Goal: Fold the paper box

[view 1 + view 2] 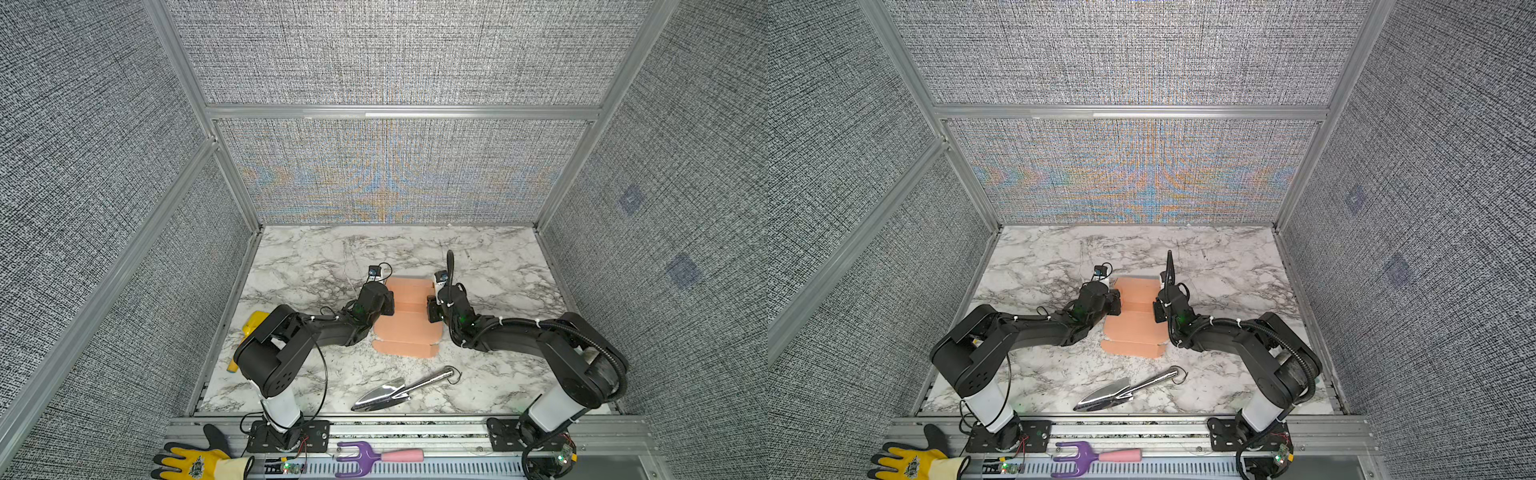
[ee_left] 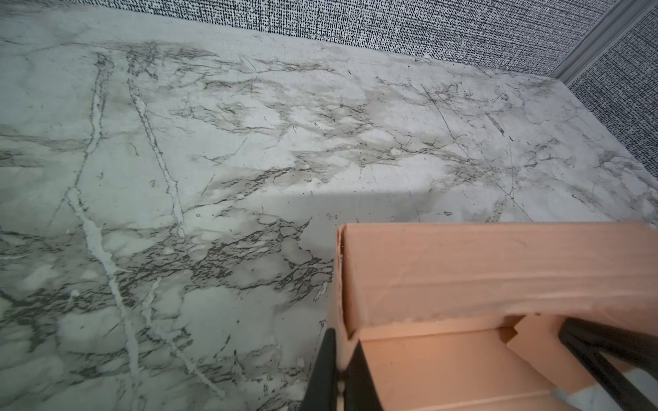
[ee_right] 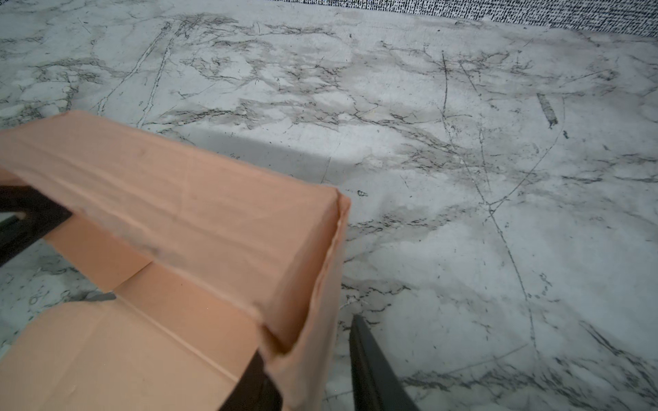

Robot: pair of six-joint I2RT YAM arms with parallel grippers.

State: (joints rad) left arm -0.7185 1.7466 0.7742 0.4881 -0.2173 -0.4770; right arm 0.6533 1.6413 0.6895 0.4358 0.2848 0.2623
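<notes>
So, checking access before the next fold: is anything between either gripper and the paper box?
Nothing visible. The left gripper has its jaws shut on one side wall of the paper box; the right gripper has open jaws astride the opposite wall.

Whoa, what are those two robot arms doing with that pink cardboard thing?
They are folding a paper box on the marble table. The left gripper is pinching the box's side wall on its own side. The right gripper sits astride the opposite side wall with its jaws a little open, so it is not squeezing. The far end of the box is folded up into walls, and the near part lies flat. A metal trowel lies in front, untouched.
</notes>
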